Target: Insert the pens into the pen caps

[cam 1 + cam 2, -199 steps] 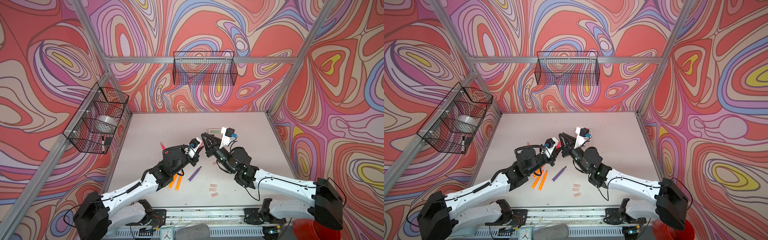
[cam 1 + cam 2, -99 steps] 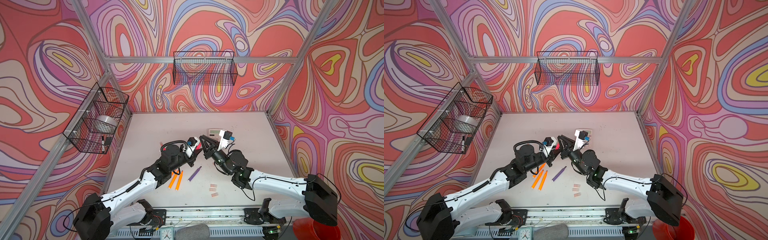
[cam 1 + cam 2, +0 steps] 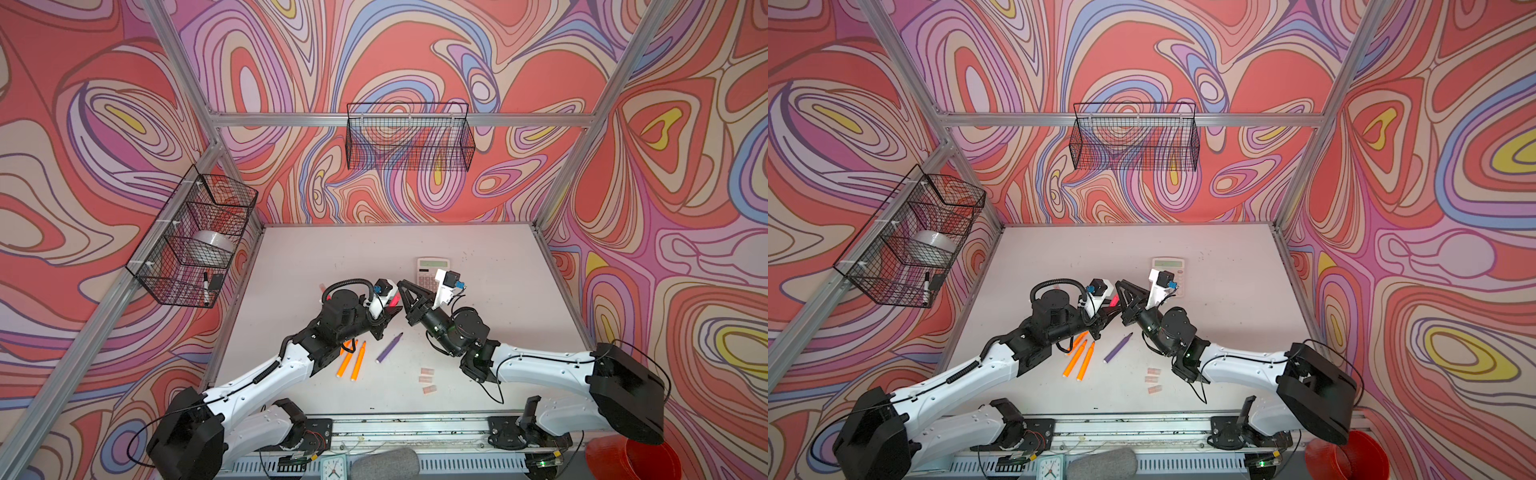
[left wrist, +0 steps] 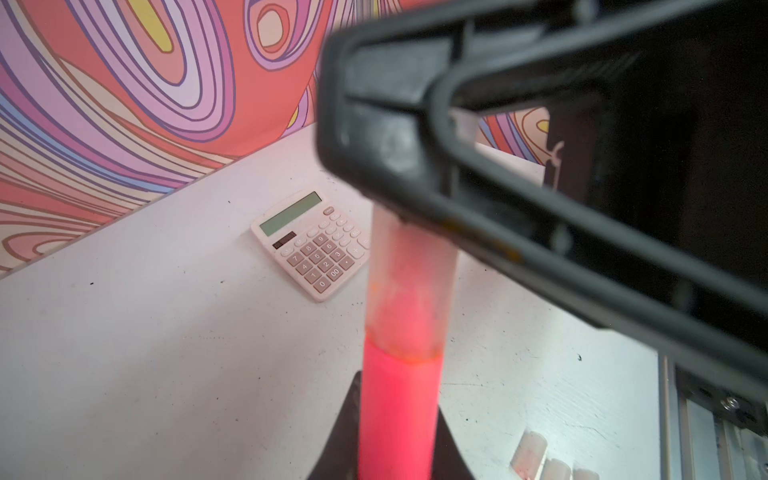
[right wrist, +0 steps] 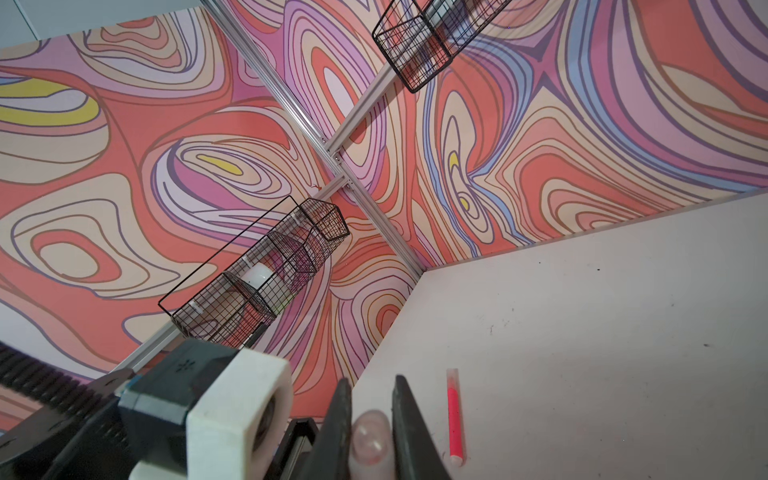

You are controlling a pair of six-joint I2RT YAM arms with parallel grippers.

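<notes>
Both arms have closed in beside the calculator (image 3: 433, 270). My left end effector (image 4: 397, 436) is clamped on a pink pen (image 4: 399, 386), the right end effector (image 5: 371, 388) clamped on a cap (image 4: 409, 291) now sleeved over its tip: nearly seated, I judge; a final push remains.

Your left arm (image 3: 266, 374) and right arm (image 3: 540, 368) pair white link shells with black joint housings. A ribbed black hose (image 3: 349, 282) loops over your left wrist; thin black cables (image 3: 490, 384) trail along both. White camera mounts (image 3: 441, 286) carry blue plugs (image 3: 459, 285). Your left end effector (image 3: 397, 311) and right end effector (image 3: 401, 284) are black open-framed wedges.
</notes>
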